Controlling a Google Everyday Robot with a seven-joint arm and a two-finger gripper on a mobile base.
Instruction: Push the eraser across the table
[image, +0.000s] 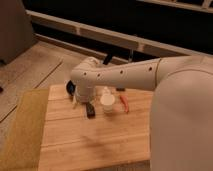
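Light-wood table (95, 147), dark eraser (90, 110) on its far half, long axis near-to-far, just left of white cup (107, 101), gripper (74, 98) just far-left of eraser, state cannot be told, white arm (125, 77) reaching from right, wrist pointing down.

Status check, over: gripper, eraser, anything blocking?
Gripper hovering over table far side, beside eraser. Eraser flat on the wood. White cup close on its other side, pen beyond.
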